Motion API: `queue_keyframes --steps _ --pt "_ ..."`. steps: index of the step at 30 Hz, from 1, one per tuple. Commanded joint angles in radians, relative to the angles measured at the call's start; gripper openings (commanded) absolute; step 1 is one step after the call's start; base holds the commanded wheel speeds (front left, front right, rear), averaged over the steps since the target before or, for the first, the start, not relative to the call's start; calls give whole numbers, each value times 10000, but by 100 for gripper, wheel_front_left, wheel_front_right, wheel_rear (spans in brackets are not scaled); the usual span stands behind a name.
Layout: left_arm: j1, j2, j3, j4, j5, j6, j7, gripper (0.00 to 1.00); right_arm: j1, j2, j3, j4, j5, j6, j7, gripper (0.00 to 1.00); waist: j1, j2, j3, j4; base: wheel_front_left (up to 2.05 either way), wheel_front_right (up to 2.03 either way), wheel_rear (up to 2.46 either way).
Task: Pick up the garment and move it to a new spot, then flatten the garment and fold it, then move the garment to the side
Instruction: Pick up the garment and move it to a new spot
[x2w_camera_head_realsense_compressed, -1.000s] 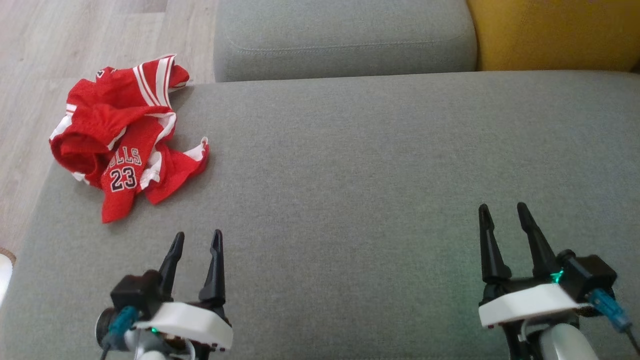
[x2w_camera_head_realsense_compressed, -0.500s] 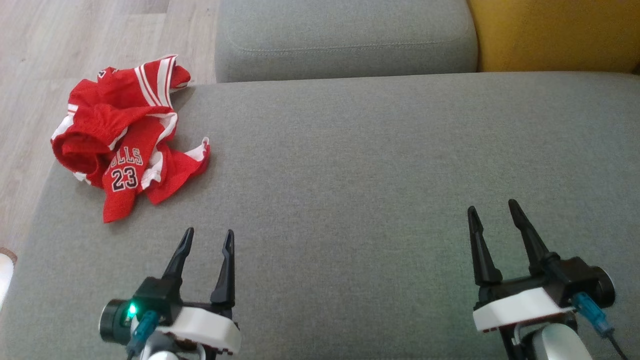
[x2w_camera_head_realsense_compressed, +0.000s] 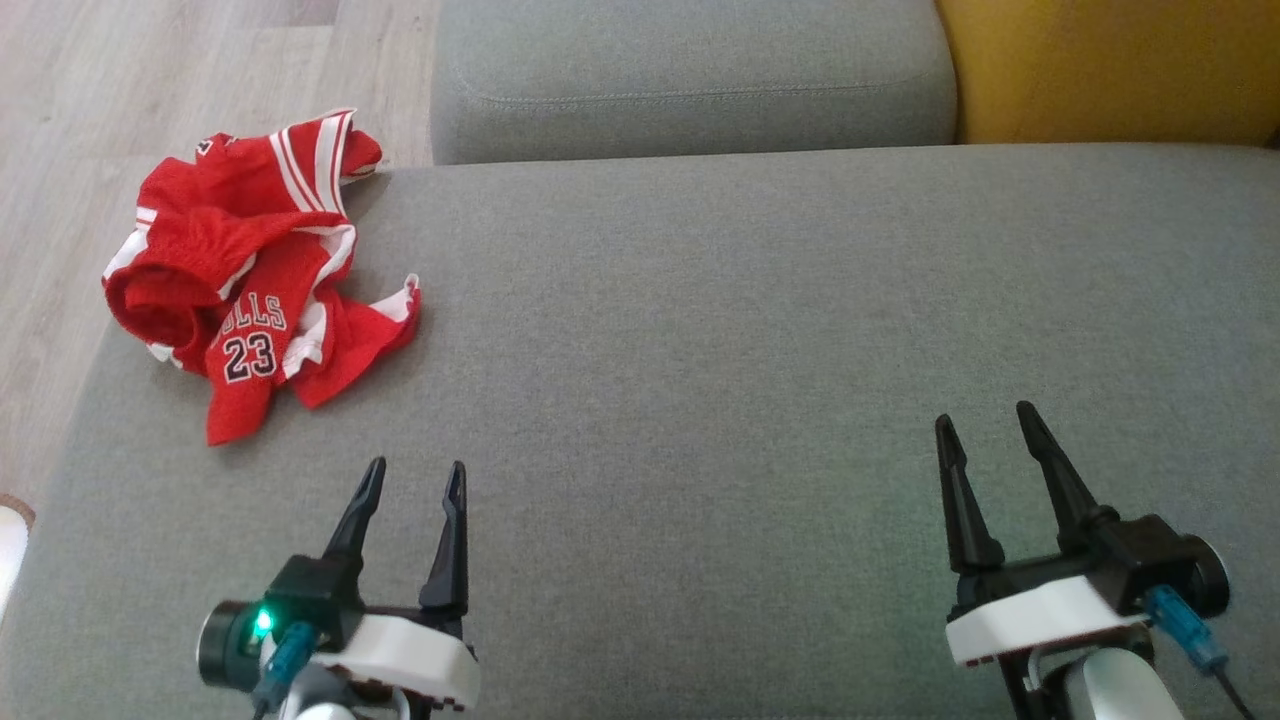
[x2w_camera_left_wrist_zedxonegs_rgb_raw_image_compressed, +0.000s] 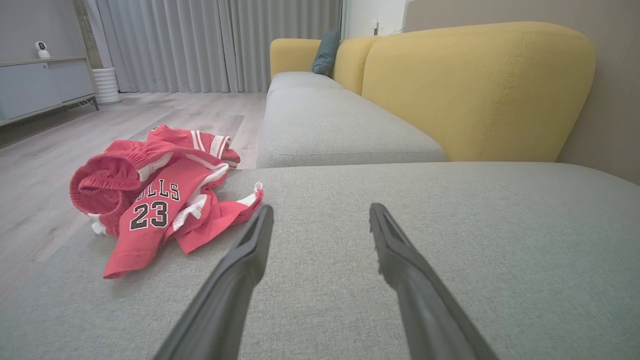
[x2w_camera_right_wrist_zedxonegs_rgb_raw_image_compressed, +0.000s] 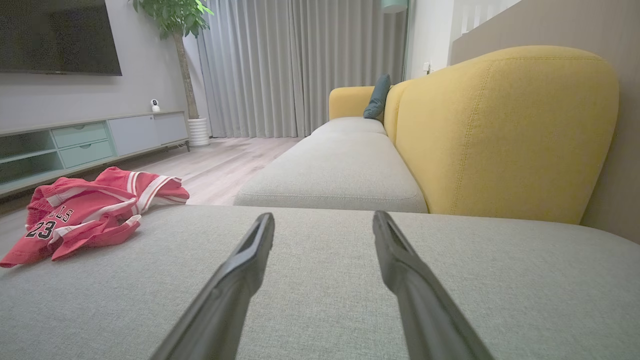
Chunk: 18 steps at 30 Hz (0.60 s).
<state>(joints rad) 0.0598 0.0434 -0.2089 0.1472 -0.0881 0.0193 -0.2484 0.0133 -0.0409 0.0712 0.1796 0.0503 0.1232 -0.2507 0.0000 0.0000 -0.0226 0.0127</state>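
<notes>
Left gripper stands with its jaws fully apart and holds nothing; right gripper is in the same condition. Both hover low over the grey seat cushion, fingers pointing away from the robot.

We find the garment, a red jersey with white trim, crumpled in a heap at the far left corner of that cushion. It lies ahead and to the left of the left gripper and well apart from the right one. Its outer edge may overhang the cushion toward the wooden floor; the head view does not settle this.

We judge that the first step, the pick-up, is not yet begun. The next move calls for the left arm to reach forward and left, descend onto a raised fold of the heap, and close there.
</notes>
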Motion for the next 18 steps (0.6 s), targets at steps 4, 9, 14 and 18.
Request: queue_keyframes --steps 4,9,14,18 --pt "-288 72 404 -297 -40 78 -134 100 -210 -93 242 -277 32 75 -111 100 0 0 -5 6 0 0 0" --pt "-312 70 359 -266 -21 71 -134 100 -133 -93 134 -323 23 75 -111 100 0 0 -10 214 0 0 0" --pt "-403 70 273 -330 4 76 -134 100 -24 -93 -32 -473 8 75 -111 100 0 0 40 1174 0 0 0" --pt "-433 69 328 -362 41 70 -134 100 -4 -93 -29 -579 66 75 -111 100 0 0 48 2321 0 0 0"
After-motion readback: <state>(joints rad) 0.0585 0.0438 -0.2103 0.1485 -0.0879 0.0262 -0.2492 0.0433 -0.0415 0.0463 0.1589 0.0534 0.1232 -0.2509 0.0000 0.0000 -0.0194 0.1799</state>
